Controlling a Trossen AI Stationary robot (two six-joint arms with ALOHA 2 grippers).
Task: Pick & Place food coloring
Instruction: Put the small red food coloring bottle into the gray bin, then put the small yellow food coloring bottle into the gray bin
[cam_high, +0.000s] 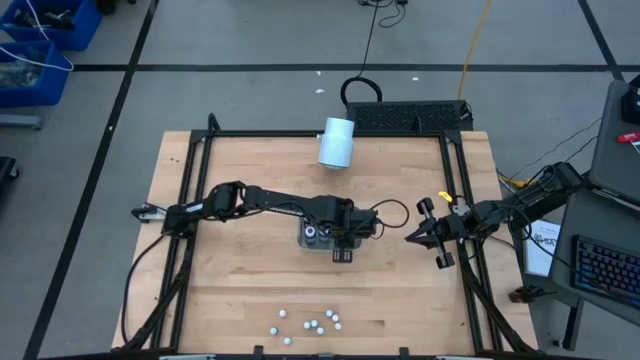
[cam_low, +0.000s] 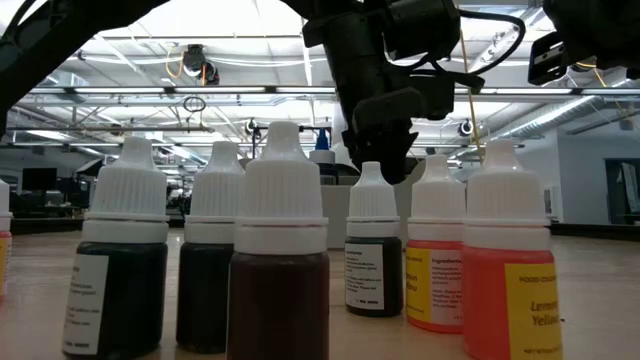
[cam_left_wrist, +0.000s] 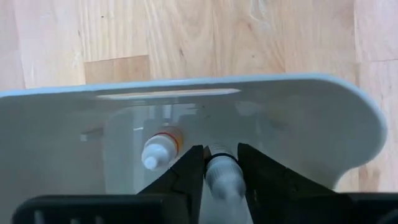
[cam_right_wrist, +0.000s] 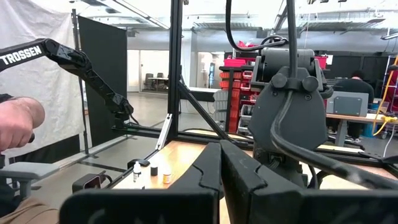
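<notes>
A grey tray (cam_high: 305, 243) sits at the middle of the table. My left gripper (cam_high: 340, 245) reaches down into it, shut on one food coloring bottle (cam_left_wrist: 222, 175) with a white cap and dark body. An orange bottle (cam_left_wrist: 160, 149) stands beside it in the tray (cam_left_wrist: 298, 118). Several more food coloring bottles (cam_high: 305, 322) stand loose on their bases near the table's front edge, and they fill the low view (cam_low: 280, 260). My right gripper (cam_high: 415, 237) waits at the table's right side, shut and touching nothing (cam_right_wrist: 221, 171). My left gripper has the bottle's upper part, at the white cap (cam_left_wrist: 225, 186), between its two fingers (cam_left_wrist: 189, 171), one on each side. The fingers come from above, pointing steeply down. The bottle stands upright inside the tray; its base is hidden by the cap and fingers.
A large white cylinder (cam_high: 337, 142) lies near the table's far edge. A black frame (cam_high: 195, 200) runs around the tabletop. A person's hand (cam_right_wrist: 18, 124) shows beyond the table in the right wrist view. Bare wood lies between the tray and the loose bottles.
</notes>
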